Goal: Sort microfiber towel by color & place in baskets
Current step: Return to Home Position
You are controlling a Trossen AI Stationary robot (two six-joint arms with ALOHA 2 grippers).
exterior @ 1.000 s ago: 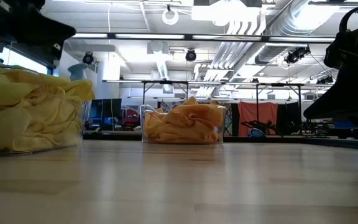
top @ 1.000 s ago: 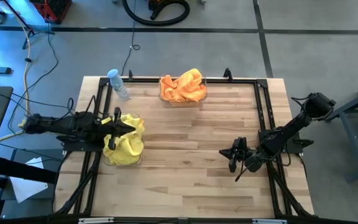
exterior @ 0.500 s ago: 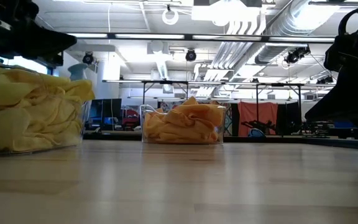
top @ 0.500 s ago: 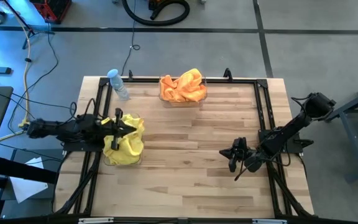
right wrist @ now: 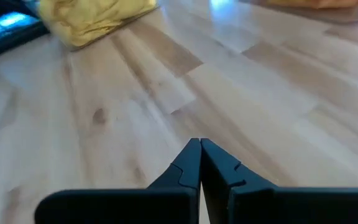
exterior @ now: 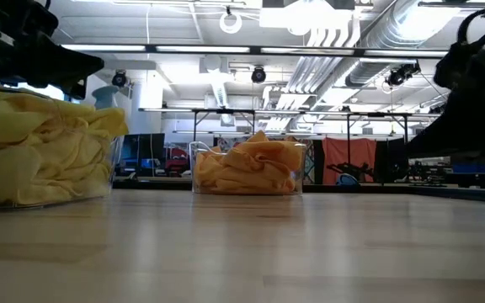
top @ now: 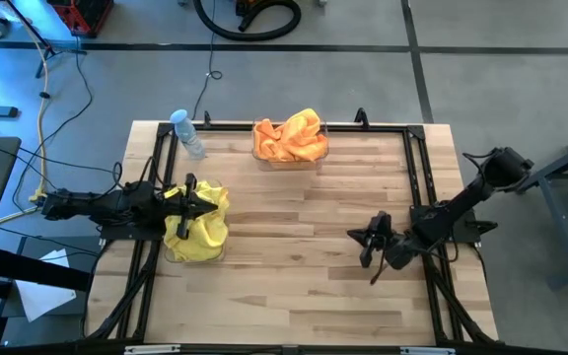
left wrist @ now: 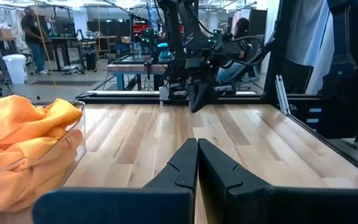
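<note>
Yellow towels point(top: 197, 225) fill the clear basket point(top: 171, 248) near the table's left edge. They also show in the low view point(exterior: 32, 151). Orange towels point(top: 289, 138) fill the second clear basket point(exterior: 247, 189) at the far edge, and the left wrist view shows them too point(left wrist: 17, 146). My left gripper point(top: 203, 199) is shut and empty, just above the far part of the yellow pile; its closed fingers point(left wrist: 197, 144) point toward the table's right. My right gripper point(top: 356, 239) is shut and empty, low over bare wood at the right, its tips point(right wrist: 200, 144) pointing left.
A light-blue bottle point(top: 187, 133) stands at the far left corner. Black frame rails point(top: 417, 177) run along the table's left, right and far sides. Bare wooden tabletop point(top: 294, 227) lies between the two grippers. A person point(left wrist: 33, 31) stands in the room beyond.
My left gripper has come down toward the yellow pile, as the low view shows. The towels and baskets have stayed put.
</note>
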